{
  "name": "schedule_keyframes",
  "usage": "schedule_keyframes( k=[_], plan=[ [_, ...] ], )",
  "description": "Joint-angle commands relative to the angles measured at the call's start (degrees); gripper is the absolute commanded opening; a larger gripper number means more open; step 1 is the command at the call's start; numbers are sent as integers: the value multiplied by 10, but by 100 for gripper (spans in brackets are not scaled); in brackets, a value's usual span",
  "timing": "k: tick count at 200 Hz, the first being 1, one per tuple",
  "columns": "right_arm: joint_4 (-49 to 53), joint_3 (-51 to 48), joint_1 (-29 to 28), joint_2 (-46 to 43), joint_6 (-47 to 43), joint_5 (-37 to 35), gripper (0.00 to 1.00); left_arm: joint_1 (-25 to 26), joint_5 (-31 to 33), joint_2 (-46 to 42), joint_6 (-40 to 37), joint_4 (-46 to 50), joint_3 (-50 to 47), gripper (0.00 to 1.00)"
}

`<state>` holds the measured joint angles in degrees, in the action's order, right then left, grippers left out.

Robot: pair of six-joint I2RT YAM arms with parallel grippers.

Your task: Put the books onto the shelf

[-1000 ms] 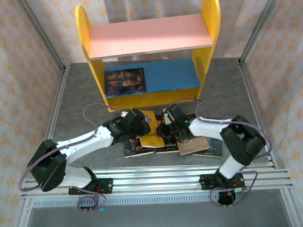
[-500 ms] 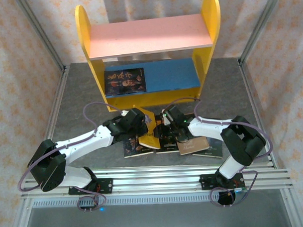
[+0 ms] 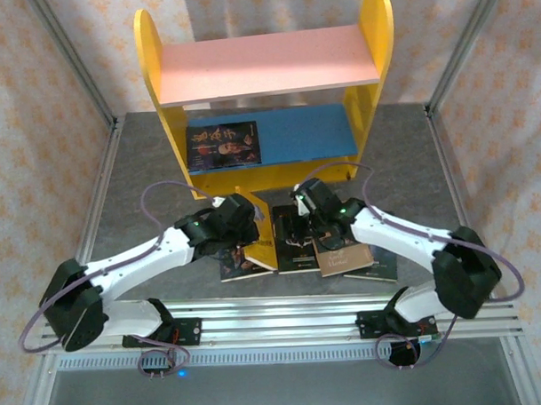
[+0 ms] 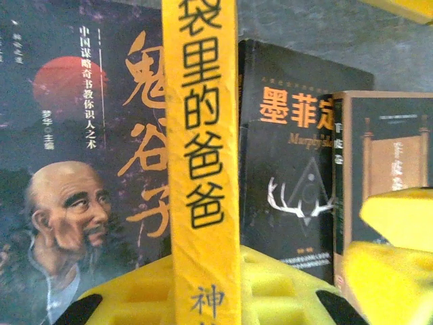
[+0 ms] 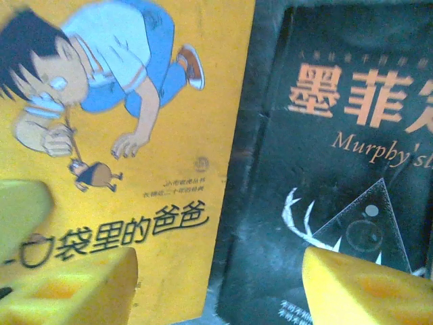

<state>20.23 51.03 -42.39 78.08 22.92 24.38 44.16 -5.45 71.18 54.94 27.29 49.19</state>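
Yellow book (image 3: 262, 249) now tipped on edge at frame centre, clamped by left gripper (image 3: 246, 223); right gripper (image 3: 293, 221) apart, withdrawn; ready for shelf (image 3: 270, 178).

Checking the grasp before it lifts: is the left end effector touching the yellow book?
Touching. In the left wrist view the yellow book stands on edge with its spine running down between the left end effector's yellow pads, pressed against them.

left arm: reaches from near-left base toward table centre, wrist low | left gripper (image 3: 254, 228): closed on the spine of the yellow book (image 4: 203, 169), yellow pads (image 4: 270, 294) against it | right arm: bent in from near-right | right gripper (image 3: 295, 221): fingers (image 5: 358, 291) spread apart, low
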Motion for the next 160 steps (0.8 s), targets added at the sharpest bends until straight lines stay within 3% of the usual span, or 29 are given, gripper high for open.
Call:
schedule_keyframes(
  k=[1, 37, 51, 71, 105, 160],
  plan=[
    [17, 6, -2, -75, 25, -55, 71, 5, 36, -78, -28, 37, 35, 0],
    [-53, -70, -2, -207, 78, -100, 78, 41, 88, -184, -45, 47, 17, 0],
    [-103, -112, -2, -256, 123, -112, 84, 48, 109, -221, -41, 16, 1, 0],
    [-135, -135, -2, -293, 179, -105, 85, 49, 119, -247, -33, -49, -8, 0],
    [-187, -155, -2, -325, 230, -97, 88, 51, 185, -220, -57, -106, 33, 0],
    [-284, -153, -2, -286, 273, -95, 90, 51, 254, -136, -70, -273, 58, 0]
  ],
)
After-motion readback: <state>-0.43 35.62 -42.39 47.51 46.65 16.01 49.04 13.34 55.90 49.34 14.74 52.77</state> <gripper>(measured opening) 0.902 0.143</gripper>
